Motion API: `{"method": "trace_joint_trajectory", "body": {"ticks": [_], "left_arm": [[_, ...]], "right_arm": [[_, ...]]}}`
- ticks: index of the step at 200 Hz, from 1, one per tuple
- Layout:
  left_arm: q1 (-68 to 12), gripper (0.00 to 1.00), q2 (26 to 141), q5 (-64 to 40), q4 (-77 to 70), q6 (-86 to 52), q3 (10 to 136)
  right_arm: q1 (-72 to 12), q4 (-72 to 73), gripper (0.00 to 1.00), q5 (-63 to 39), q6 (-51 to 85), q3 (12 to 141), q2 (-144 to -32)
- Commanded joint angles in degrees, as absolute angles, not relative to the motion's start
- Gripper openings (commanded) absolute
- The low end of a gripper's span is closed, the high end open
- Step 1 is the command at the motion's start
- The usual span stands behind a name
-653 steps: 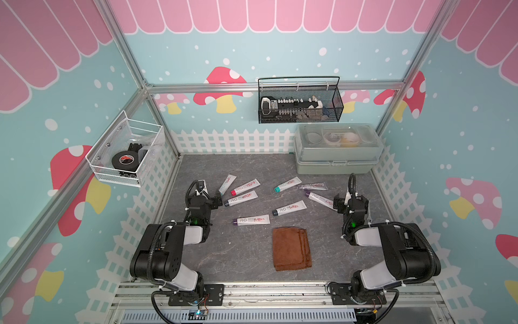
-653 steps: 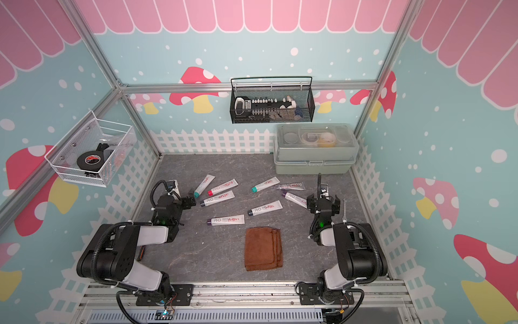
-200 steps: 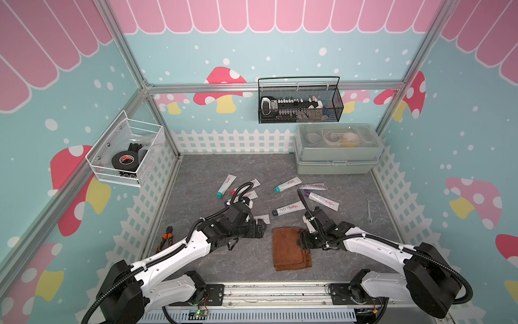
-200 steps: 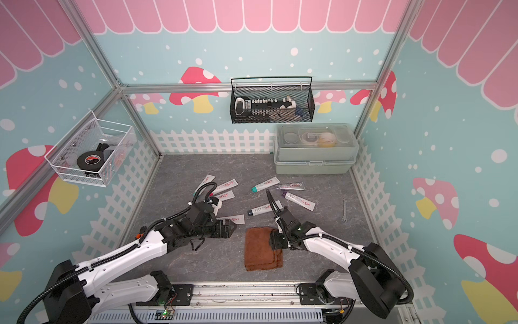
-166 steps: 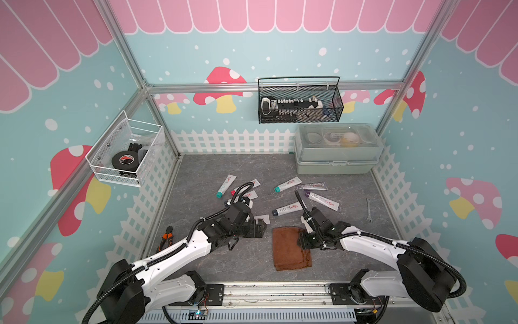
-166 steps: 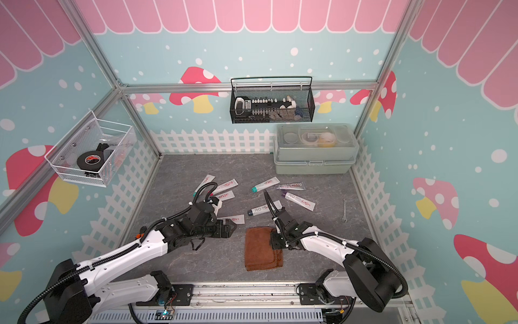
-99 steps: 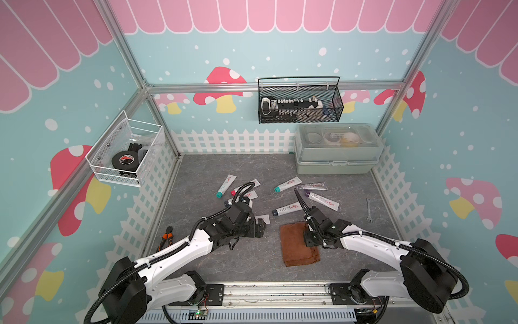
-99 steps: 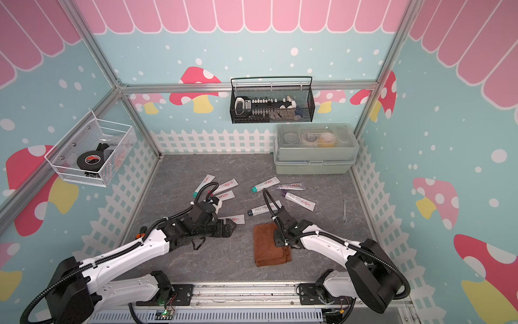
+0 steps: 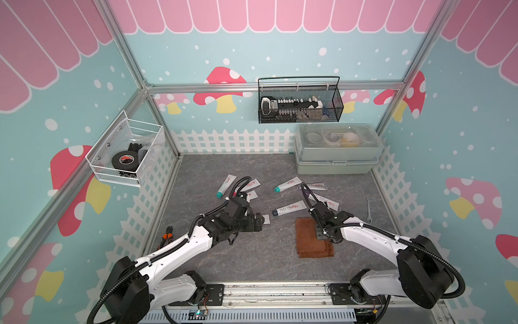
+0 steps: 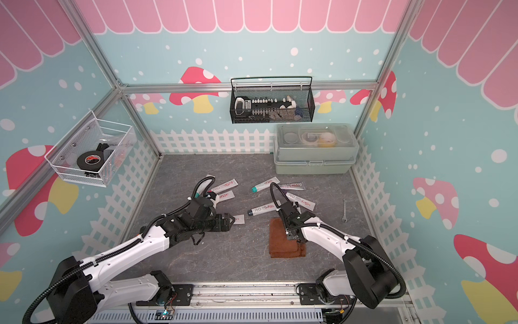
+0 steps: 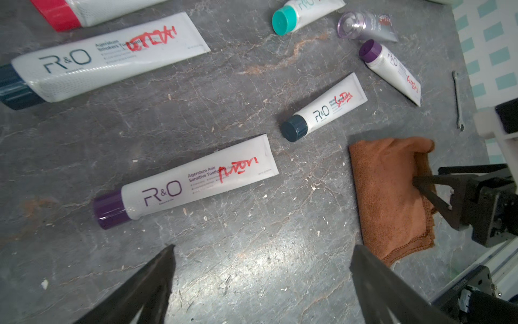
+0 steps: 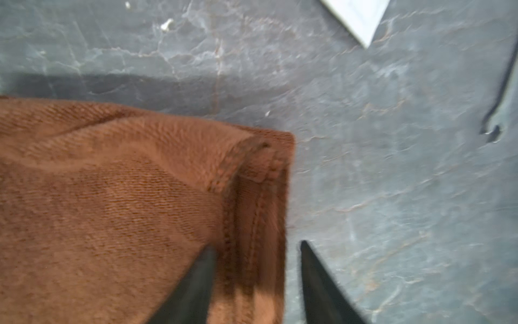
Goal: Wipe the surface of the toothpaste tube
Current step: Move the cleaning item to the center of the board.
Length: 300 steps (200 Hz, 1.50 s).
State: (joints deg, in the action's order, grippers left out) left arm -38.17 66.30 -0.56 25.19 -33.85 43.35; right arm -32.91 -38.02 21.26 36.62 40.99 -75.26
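The left gripper (image 11: 263, 248) is wide open and holds nothing. Its two fingers hang above the bare grey counter (image 11: 238, 283). Just beyond the fingertips the purple-capped toothpaste tube (image 11: 196, 182) lies flat on the counter, untouched, with red scribble on its white body. In both top views this gripper covers most of that tube.

The right gripper (image 12: 256, 245) is partly open and points down at the brown cloth (image 12: 112, 196). One finger is over the cloth and the other is beside it, over the counter. The folded edge of the cloth lies between them and is not pinched. I cannot tell if the fingers touch the cloth.

The cloth lies folded near the front of the counter, to the right of the purple-capped tube and apart from it. A dark-capped tube (image 9: 290, 209) lies just behind the cloth. More tubes are scattered farther back. A small wrench (image 9: 369, 209) lies near the right edge.
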Motion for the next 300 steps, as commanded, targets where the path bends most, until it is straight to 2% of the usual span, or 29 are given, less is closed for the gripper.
{"method": "trace_joint_trajectory", "body": {"ticks": [1,43,73,113,149,166,183,196,229,300], "left_arm": [[-37.0,0.96,63.7,-1.7,25.2,-33.0,41.9],[-36.6,0.96,63.5,-1.5,25.2,-33.0,42.1],[-36.6,0.96,65.2,-1.8,24.5,-33.1,42.6],[-36.6,0.96,65.7,-2.1,24.1,-33.5,42.3],[-36.3,0.96,65.2,-1.9,24.1,-33.2,41.9],[-36.0,0.96,65.0,-1.9,24.1,-33.1,41.7],[-35.8,0.96,65.0,-1.9,24.1,-33.1,41.8],[-35.6,0.96,65.0,-2.1,24.0,-33.1,42.1],[-35.5,0.96,65.5,-2.2,23.6,-33.0,43.1],[-35.4,0.96,71.0,-3.9,20.7,-33.5,47.7]], "right_arm": [[-32.6,-42.9,0.72,23.3,36.8,44.3,-70.3],[-33.6,-42.8,0.77,14.7,36.5,48.4,-66.7],[-36.9,-37.1,0.71,10.0,39.3,48.9,-72.6],[-40.8,-29.6,0.68,5.9,42.2,49.7,-82.3],[-41.0,-26.7,0.67,7.5,43.6,48.4,-87.7],[-40.9,-26.6,0.64,8.9,43.7,48.2,-90.1],[-40.4,-26.7,0.51,10.5,44.0,47.3,-91.7],[-39.1,-26.4,0.45,11.4,44.4,45.8,-91.4],[-33.7,-27.1,0.44,13.7,43.9,41.5,-86.5],[-18.5,-31.9,0.53,16.1,39.1,38.2,-75.0]]}}
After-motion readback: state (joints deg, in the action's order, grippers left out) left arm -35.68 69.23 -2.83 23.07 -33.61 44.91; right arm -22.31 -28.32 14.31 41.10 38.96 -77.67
